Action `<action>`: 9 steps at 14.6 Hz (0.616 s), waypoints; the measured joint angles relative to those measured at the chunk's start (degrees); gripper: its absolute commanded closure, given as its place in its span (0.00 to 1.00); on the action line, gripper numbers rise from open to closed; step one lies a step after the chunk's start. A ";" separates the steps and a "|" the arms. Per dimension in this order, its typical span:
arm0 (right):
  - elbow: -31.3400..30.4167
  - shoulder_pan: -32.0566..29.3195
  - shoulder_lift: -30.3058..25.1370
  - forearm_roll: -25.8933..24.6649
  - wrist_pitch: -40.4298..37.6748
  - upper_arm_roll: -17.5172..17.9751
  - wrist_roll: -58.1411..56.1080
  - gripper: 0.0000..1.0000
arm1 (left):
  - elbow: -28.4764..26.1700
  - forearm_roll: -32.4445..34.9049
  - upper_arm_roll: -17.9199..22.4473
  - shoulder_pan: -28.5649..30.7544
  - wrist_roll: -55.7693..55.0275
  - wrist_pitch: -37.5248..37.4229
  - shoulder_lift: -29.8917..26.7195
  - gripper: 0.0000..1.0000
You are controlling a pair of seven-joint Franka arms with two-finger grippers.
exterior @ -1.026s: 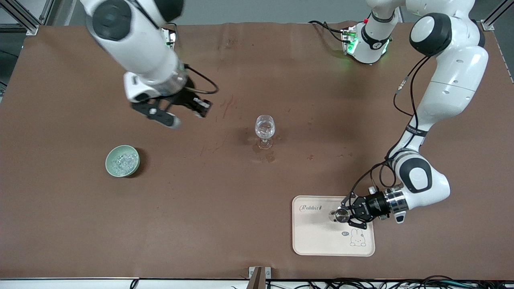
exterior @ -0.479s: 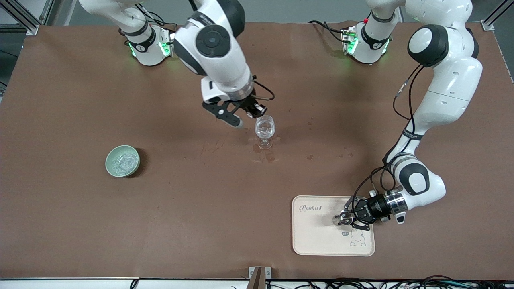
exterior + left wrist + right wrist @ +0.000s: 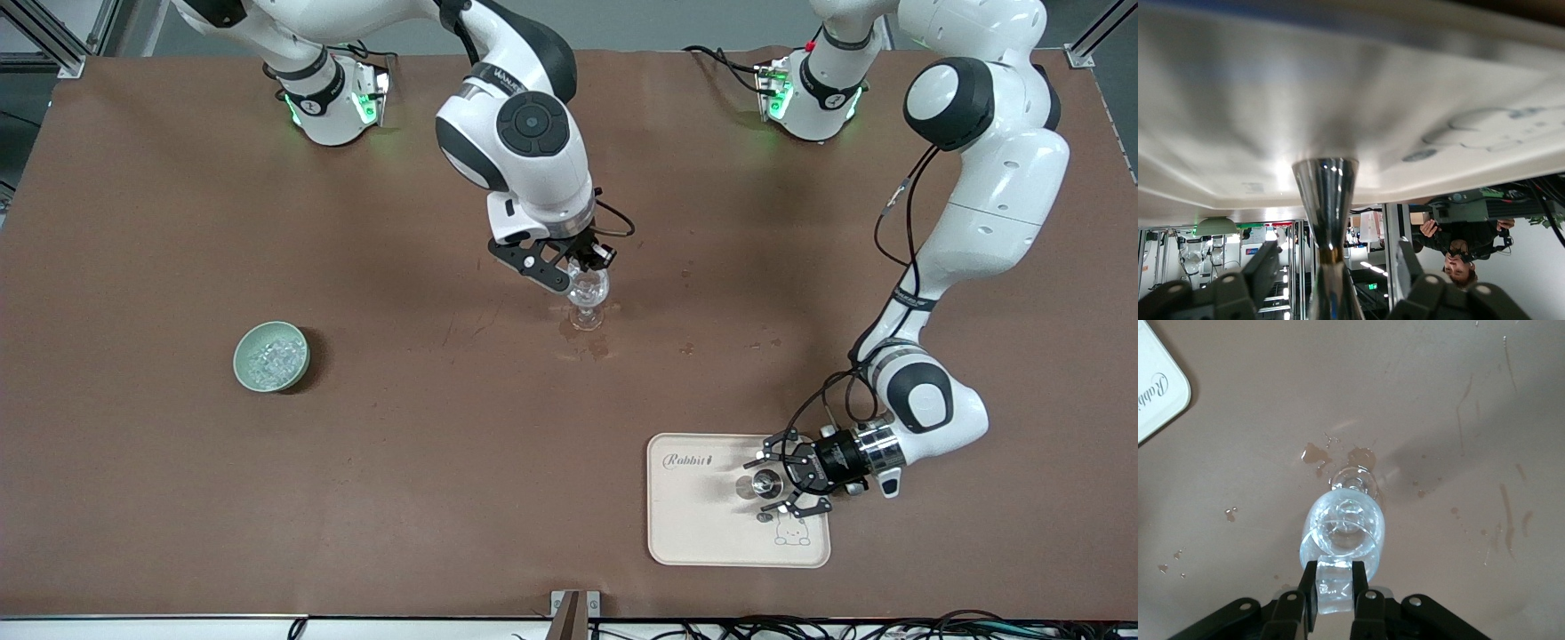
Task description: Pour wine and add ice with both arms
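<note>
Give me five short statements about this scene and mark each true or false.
1. The right gripper holds an ice cube over the wine glass. True.
2. The green bowl is empty. False: it holds ice.
3. The left gripper is shut on the metal jigger. False: its fingers are open around it.
4. The jigger stands on the tray. True.
5. The wine glass lies on its side. False: it stands upright.

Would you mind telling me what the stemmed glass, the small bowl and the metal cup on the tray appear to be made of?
The stemmed glass looks like clear, colourless glass: the table shows through it. The small bowl seems glazed ceramic, pale green with a smooth sheen, though plastic is possible. The cup on the cream tray looks like polished metal: the left wrist view shows mirror-like reflections on it.
</note>
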 measured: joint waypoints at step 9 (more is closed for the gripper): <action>0.58 0.10 2.02 -0.16 0.42 -0.05 -0.12 0.88 | -0.37 46.95 -2.24 7.56 0.82 -25.49 -15.64 0.00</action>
